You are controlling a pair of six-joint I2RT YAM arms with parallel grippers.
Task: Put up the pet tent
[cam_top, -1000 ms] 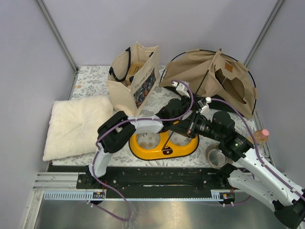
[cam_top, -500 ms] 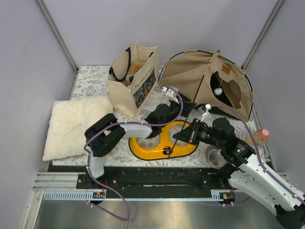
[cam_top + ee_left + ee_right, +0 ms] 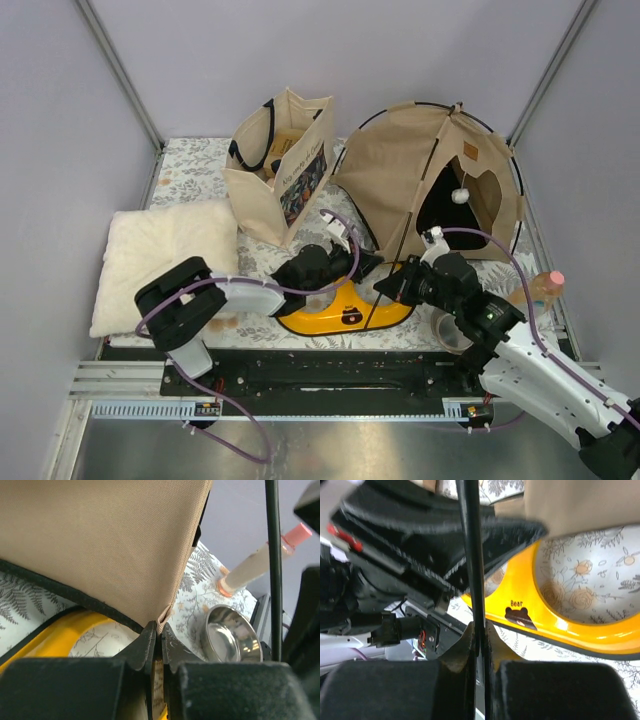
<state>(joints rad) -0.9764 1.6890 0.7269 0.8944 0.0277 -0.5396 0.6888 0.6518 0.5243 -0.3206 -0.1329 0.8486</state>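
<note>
The pet tent (image 3: 400,180) stands domed at the table's 1 o'clock. The left gripper (image 3: 159,632) is pinched tight on its tan hem corner (image 3: 165,616), and the right gripper (image 3: 477,630) is clamped on a thin black pole (image 3: 470,555), both at the tent's 6 o'clock over the yellow double-bowl feeder (image 3: 325,322). A beige tote bag (image 3: 280,165) sits at the tent's 9 o'clock.

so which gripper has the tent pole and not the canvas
The right gripper: it is shut on the thin black pole, while the left gripper pinches a canvas corner of the pet tent.
</note>
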